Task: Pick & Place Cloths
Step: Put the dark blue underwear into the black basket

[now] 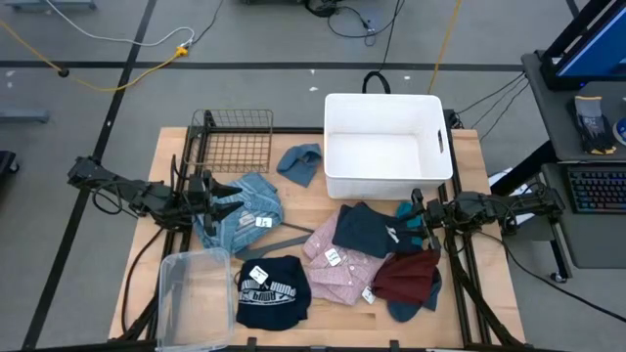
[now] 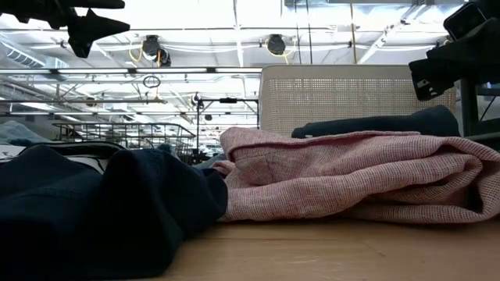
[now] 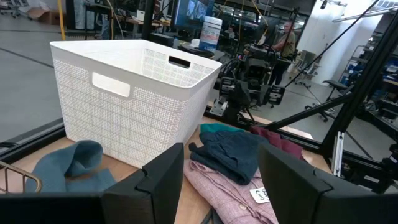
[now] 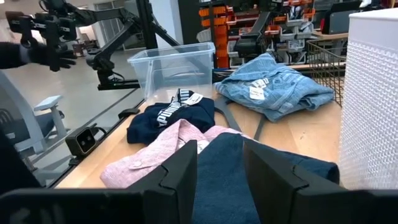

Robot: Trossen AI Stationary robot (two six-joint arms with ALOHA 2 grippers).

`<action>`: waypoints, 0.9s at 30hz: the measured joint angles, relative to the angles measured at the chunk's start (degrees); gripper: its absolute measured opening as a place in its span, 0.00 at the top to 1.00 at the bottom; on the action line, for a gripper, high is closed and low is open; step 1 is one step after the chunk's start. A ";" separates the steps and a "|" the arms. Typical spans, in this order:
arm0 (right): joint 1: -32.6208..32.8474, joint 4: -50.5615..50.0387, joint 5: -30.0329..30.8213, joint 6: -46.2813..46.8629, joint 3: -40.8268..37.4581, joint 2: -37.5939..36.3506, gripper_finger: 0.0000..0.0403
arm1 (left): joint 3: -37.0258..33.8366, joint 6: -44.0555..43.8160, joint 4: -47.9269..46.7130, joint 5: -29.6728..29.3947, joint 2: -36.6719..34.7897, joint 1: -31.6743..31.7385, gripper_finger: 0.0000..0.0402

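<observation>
Several small cloths lie on the wooden table: light blue denim (image 1: 240, 210), grey-blue (image 1: 300, 163), navy (image 1: 364, 230) on top of pink checked (image 1: 337, 259), maroon (image 1: 406, 276), teal (image 1: 409, 213) and black with white print (image 1: 272, 290). My left gripper (image 1: 220, 196) hovers open over the denim's left part, pointing toward the table's right. My right gripper (image 1: 421, 210) hovers open over the teal cloth, pointing left toward the navy one (image 4: 249, 168). In the low view both grippers (image 2: 82, 27) (image 2: 433, 74) hang well above the cloths.
A white perforated basket (image 1: 384, 147) stands at the far side, a wire basket (image 1: 233, 142) to its left, and a clear plastic bin (image 1: 196, 293) at the near left corner. A grey plastic hanger (image 1: 284, 238) lies between the denim and the pink cloth.
</observation>
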 joint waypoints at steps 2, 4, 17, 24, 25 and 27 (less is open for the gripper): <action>0.00 0.00 0.00 -1.16 0.00 0.01 0.70 | -0.02 0.00 0.00 0.00 0.02 0.00 0.48; 0.00 0.00 0.37 -3.33 0.00 0.00 0.70 | -0.02 0.02 0.00 0.00 0.00 0.02 0.48; 0.00 0.01 2.80 -7.34 0.00 0.00 0.70 | -0.02 1.99 0.00 -0.57 0.02 0.02 0.48; 0.00 0.02 2.80 -4.78 0.00 -0.01 0.70 | 0.01 1.50 0.00 -0.59 0.01 0.02 0.48; 0.00 0.02 2.78 -3.89 0.00 0.01 0.70 | -0.01 1.49 0.00 -0.59 0.00 0.00 0.48; 0.00 0.01 2.78 -1.82 0.00 -0.01 0.70 | 0.01 1.50 0.00 -0.59 0.01 0.01 0.48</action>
